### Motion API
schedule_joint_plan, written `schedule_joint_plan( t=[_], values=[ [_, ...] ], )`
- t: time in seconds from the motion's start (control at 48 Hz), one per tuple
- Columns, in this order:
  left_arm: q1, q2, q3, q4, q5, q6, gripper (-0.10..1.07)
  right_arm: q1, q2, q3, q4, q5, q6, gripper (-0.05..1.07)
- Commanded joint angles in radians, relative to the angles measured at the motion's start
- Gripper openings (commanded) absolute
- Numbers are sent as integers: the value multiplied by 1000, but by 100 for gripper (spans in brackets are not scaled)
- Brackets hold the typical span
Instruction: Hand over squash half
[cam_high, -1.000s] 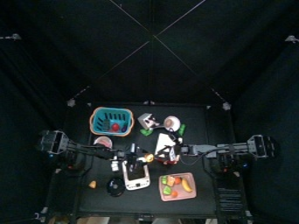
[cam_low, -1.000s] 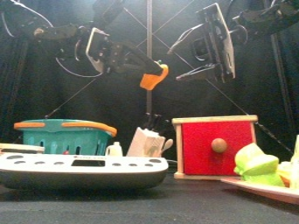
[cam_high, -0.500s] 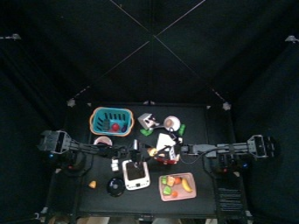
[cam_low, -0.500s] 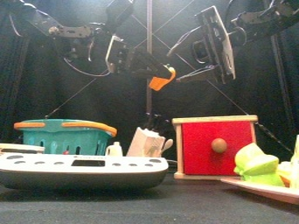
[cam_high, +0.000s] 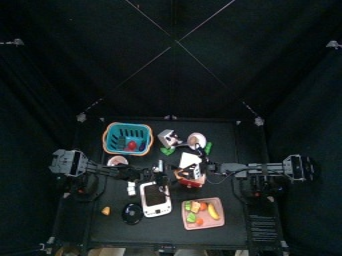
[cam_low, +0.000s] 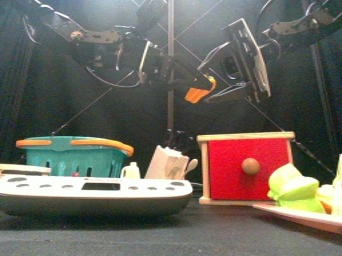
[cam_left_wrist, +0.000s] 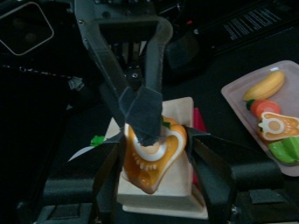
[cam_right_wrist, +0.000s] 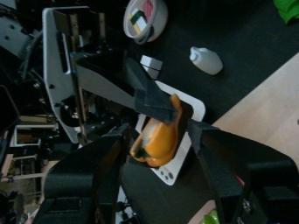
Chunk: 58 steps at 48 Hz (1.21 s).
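The squash half (cam_low: 197, 94) is held in the air well above the desk (cam_low: 201, 235), between the 2 arms, as seen in the front view. The left hand (cam_low: 177, 82) is closed on it: in the left wrist view its 2 jaws clamp the orange piece (cam_left_wrist: 153, 150) from both sides, the cut face with its pale centre turned toward the camera. In the front view the squash half sits at about 4 o'clock from the left hand, at the tips of its jaws.

The right hand (cam_low: 217, 78) lies just beside the squash half, at about 1 o'clock from it in the front view. In the right wrist view its jaws stand spread, with the orange squash half (cam_right_wrist: 158, 131) between them; contact with its pads cannot be made out. The left hand's jaws (cam_right_wrist: 149, 92) are seen gripping the piece from the far side.

On the desk below, a red box with a wooden frame (cam_low: 247, 170) stands at 5 o'clock from the squash half, a teal basket (cam_low: 74, 157) at 8 o'clock, and a white scale (cam_low: 94, 195) in the foreground. A pink tray (cam_left_wrist: 268, 109) carrying toy fruit is seen in the left wrist view.
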Motion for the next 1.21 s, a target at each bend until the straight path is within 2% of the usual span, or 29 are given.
schedule_joint_plan(
  t=[0.0,0.188,0.292,0.604,1.188],
  values=[
    [3,-12,-29,0,-12,-3,80,-2,-14,-11,2,-3,-2,82],
    [0,-11,-28,-2,-12,-3,81,-3,-15,-9,0,-2,-2,67],
    [-2,-11,-26,-2,-12,-3,84,-3,-14,-9,0,-3,-2,63],
    [-3,-11,-20,-3,-15,-3,103,-2,-18,2,-2,-3,-2,63],
    [-3,-54,46,-25,-57,-12,103,5,-31,26,-18,21,-2,63]
  ],
)
